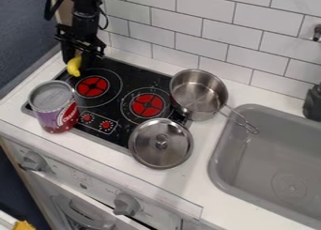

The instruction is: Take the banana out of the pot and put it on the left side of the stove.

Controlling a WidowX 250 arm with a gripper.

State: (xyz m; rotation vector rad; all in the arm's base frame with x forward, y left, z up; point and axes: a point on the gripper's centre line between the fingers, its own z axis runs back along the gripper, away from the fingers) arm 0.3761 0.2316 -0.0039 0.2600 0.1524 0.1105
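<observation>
Though whether the gripper (81,56) at upper left is clenched or released I cannot tell, the banana (74,66) there looks light, smooth, best pinched mid-length.

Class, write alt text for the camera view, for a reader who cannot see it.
A black robot gripper is at a yellow banana over the back left of a stove with two red burners. A can stands at its front left; a metal pot and a lid are at its right, before a gray sink.
</observation>
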